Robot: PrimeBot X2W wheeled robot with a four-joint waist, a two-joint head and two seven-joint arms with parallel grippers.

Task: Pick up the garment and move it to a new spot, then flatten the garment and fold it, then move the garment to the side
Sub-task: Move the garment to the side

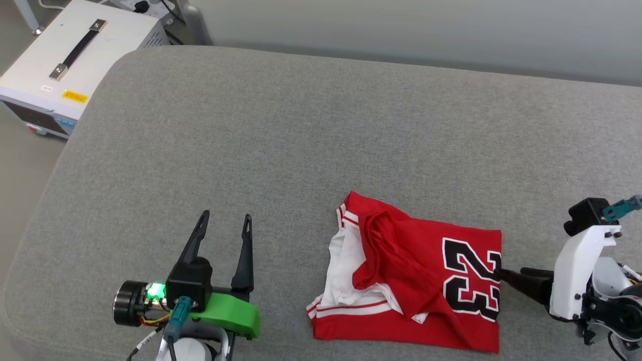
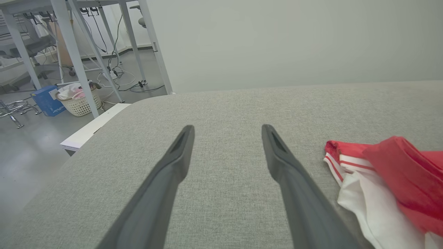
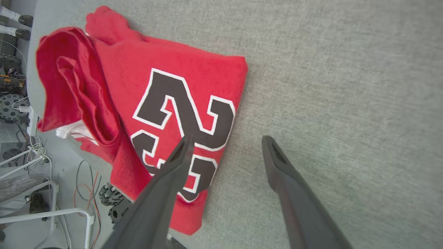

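Garment: folded, probably late in the task, move aside judged outstanding.
Garment (image 1: 416, 276) lies in a rough rectangle, one flap bunched, near the front edge of the grey cushion (image 1: 321, 125). Left gripper (image 1: 225, 216): wide open, empty, apart to its left. Right gripper (image 3: 228, 138): wide open, empty, straddling its right edge.

Grey cushion (image 1: 301, 125): far half and left side free to pass over. Obstacle on it: folded jersey (image 1: 416, 271) at near right, low, with a bunched fold raised on its left part. The left gripper (image 1: 226, 216) is spread over bare fabric, well apart from it. The right gripper (image 3: 227, 138) is spread at its right edge. White box (image 1: 75, 55) sits off the far-left corner; wall (image 1: 401, 30) behind.
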